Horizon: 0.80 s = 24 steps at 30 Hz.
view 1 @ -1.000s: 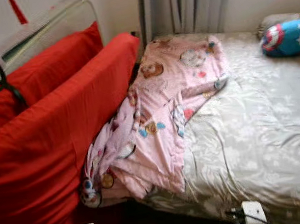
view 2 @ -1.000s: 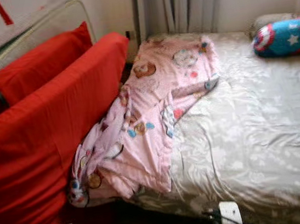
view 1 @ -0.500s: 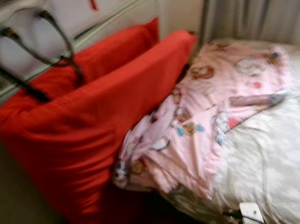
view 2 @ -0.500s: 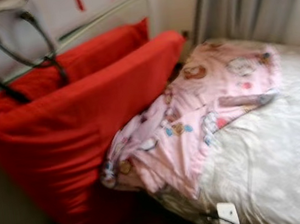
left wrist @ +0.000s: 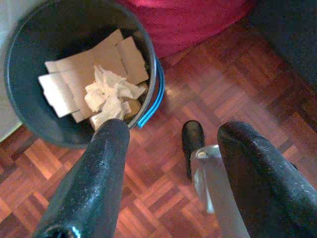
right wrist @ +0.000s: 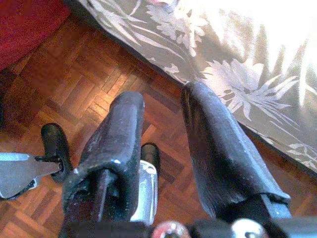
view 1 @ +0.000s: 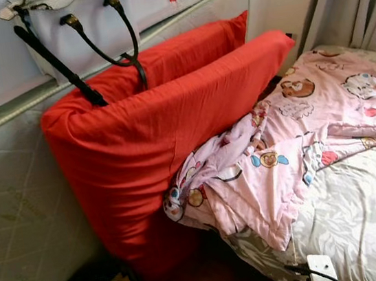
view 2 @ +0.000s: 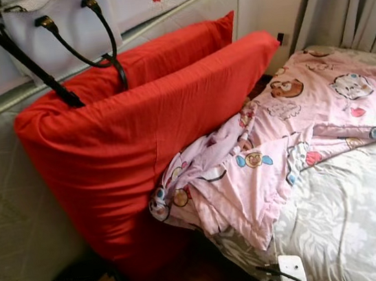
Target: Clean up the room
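Facing the rumpled pink cartoon-print blanket [view 1: 293, 147] spilling off the bed [view 1: 371, 213].
Your left tool [left wrist: 168, 173] hangs open and empty above the dark round bin [left wrist: 148, 74]; your right tool [right wrist: 163, 148], likewise open and empty, sits nearer the blanket, up and ahead.

Grey curtain [view 1: 357, 0] behind the bed, white handbag [view 1: 72, 27] with black straps above the headboard [view 1: 4, 116]

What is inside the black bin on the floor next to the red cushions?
The black bin holds flat cardboard pieces with crumpled white paper on top. Whatever lies beneath them is covered.
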{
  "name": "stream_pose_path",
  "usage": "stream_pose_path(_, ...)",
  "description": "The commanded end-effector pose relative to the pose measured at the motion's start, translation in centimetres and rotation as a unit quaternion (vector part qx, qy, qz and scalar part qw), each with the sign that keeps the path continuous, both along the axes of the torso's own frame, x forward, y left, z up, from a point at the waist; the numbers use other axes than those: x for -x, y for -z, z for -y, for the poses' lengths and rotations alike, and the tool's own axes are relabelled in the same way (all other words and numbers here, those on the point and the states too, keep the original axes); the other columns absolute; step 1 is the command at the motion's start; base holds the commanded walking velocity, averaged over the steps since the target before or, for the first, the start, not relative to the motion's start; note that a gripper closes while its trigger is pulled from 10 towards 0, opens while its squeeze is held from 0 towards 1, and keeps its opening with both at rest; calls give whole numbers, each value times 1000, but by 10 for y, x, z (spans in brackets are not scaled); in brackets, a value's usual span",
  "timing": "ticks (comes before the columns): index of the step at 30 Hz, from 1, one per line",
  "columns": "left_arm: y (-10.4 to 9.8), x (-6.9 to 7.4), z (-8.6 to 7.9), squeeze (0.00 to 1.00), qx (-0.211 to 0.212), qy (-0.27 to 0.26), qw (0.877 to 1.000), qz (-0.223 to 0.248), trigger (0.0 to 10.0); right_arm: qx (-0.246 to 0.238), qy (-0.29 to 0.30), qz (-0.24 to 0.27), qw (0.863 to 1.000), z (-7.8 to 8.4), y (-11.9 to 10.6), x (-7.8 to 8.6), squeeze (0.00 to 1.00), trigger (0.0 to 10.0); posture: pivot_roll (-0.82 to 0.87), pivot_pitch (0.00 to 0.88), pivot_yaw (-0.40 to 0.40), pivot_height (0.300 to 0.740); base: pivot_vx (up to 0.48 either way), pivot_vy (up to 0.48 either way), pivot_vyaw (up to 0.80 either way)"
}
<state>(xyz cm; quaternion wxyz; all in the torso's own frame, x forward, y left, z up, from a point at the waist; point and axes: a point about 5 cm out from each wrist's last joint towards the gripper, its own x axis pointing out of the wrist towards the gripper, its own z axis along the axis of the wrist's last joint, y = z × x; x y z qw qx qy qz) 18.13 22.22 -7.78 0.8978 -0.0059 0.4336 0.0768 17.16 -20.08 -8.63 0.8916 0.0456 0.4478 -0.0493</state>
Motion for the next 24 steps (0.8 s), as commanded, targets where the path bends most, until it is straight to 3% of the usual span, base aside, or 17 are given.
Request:
stream_pose_path(1,1,2,1,0,4,-4,1000,-4,10000,4,2,-3,1000,2,1,2,0,10000,-129,0,0,740,0,0,0)
stream_pose_path(19,3,1,9,0,16,-6,1000,-3,10000,15,-7,0,1000,9,-2,0,0,10000,-134,0,-19,740,0,0,0)
stream_pose_path(24,3,2,7,0,15,-5,1000,-4,10000,13,-10,-1,1000,8,-1,1,0,10000,-137,0,-16,740,264,0,0)
